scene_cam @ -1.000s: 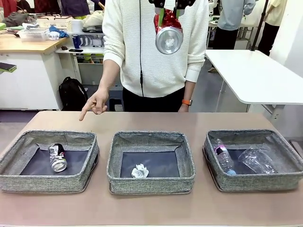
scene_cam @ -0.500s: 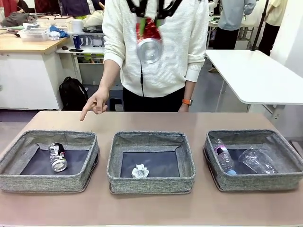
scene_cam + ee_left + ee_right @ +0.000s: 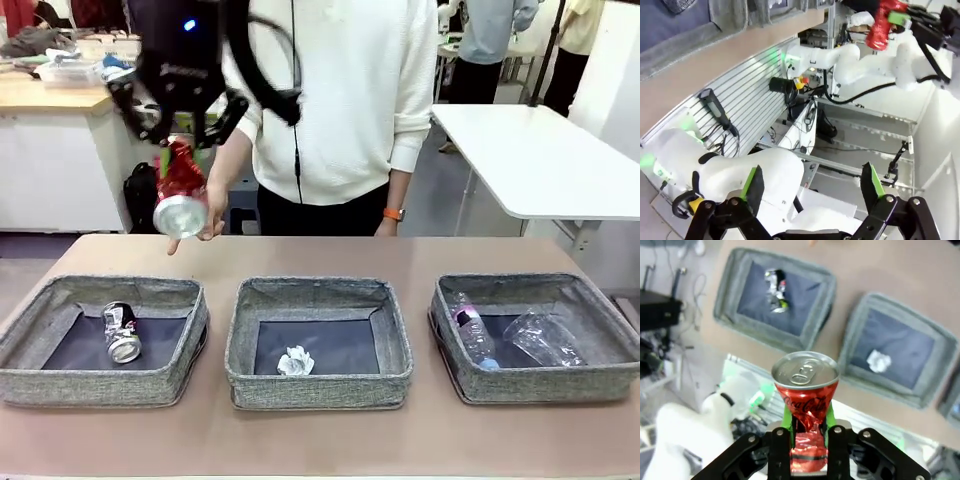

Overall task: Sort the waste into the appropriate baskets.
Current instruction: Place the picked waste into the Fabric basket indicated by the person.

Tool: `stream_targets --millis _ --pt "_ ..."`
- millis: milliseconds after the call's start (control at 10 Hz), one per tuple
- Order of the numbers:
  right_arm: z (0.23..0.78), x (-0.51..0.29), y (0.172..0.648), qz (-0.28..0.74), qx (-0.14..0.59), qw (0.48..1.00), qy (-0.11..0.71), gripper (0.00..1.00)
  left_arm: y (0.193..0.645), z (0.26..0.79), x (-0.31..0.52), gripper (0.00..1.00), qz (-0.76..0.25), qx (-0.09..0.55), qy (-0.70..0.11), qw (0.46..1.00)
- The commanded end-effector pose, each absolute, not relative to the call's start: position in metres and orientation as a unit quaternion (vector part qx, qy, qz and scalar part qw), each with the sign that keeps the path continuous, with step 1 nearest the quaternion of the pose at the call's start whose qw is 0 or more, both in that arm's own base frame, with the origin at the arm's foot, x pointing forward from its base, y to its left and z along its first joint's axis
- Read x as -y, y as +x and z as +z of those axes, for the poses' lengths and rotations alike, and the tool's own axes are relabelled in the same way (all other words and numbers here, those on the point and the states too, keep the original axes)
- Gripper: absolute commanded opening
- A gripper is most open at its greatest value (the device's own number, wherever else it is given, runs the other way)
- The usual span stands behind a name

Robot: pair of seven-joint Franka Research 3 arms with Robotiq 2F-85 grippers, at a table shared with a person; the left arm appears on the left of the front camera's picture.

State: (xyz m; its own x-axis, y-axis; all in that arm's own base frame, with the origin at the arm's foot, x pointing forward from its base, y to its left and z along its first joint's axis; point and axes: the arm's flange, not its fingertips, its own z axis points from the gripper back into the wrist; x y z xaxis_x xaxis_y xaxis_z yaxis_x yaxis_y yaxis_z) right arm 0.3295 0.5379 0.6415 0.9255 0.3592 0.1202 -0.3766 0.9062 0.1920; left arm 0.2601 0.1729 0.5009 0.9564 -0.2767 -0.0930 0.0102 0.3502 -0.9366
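My right gripper (image 3: 181, 160) is shut on a dented red drink can (image 3: 181, 200) and hangs high over the far edge of the left basket (image 3: 100, 385). The right wrist view looks down on the red can (image 3: 805, 385) held between the green pads of that gripper (image 3: 808, 415). A black-and-silver can (image 3: 122, 332) lies in the left basket. The middle basket (image 3: 320, 385) holds a white paper ball (image 3: 296, 362). In the right basket (image 3: 540, 385) lie a clear bottle (image 3: 472, 332) and a clear cup (image 3: 545, 340). My left gripper (image 3: 812, 182) is open, holding nothing.
A person stands at the far side, one hand (image 3: 222, 215) pointing down toward the left basket, just behind the held can. A white table (image 3: 540, 160) stands at the back right. Bare brown tabletop (image 3: 320, 440) runs in front of the baskets.
My right gripper has carried the red can from the top middle leftward and downward, to above the left basket. The person's pointing hand and the baskets' contents have stayed put.
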Motion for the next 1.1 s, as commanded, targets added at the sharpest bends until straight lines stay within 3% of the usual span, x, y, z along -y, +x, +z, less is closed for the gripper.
stream_targets --millis 0,200,400,500,1000 --pt "0.610 -0.568 0.349 0.291 0.059 0.946 0.131 0.27 0.252 0.509 -0.182 1.00 -0.110 -0.100 -0.588 0.795" --pt "0.561 -0.600 0.356 0.314 0.100 0.933 0.144 0.27 0.260 0.501 -0.173 1.00 -0.088 -0.118 -0.563 0.813" --pt "0.561 -0.601 0.363 0.245 0.046 0.949 0.192 0.27 0.260 0.501 -0.173 1.00 -0.088 -0.118 -0.563 0.813" --pt "0.548 -0.605 0.358 0.299 0.075 0.939 0.150 0.27 0.260 0.501 -0.173 1.00 -0.088 -0.118 -0.563 0.813" --pt "0.510 -0.632 0.377 0.302 0.092 0.930 0.189 0.27 0.260 0.501 -0.173 1.00 -0.088 -0.118 -0.563 0.813"
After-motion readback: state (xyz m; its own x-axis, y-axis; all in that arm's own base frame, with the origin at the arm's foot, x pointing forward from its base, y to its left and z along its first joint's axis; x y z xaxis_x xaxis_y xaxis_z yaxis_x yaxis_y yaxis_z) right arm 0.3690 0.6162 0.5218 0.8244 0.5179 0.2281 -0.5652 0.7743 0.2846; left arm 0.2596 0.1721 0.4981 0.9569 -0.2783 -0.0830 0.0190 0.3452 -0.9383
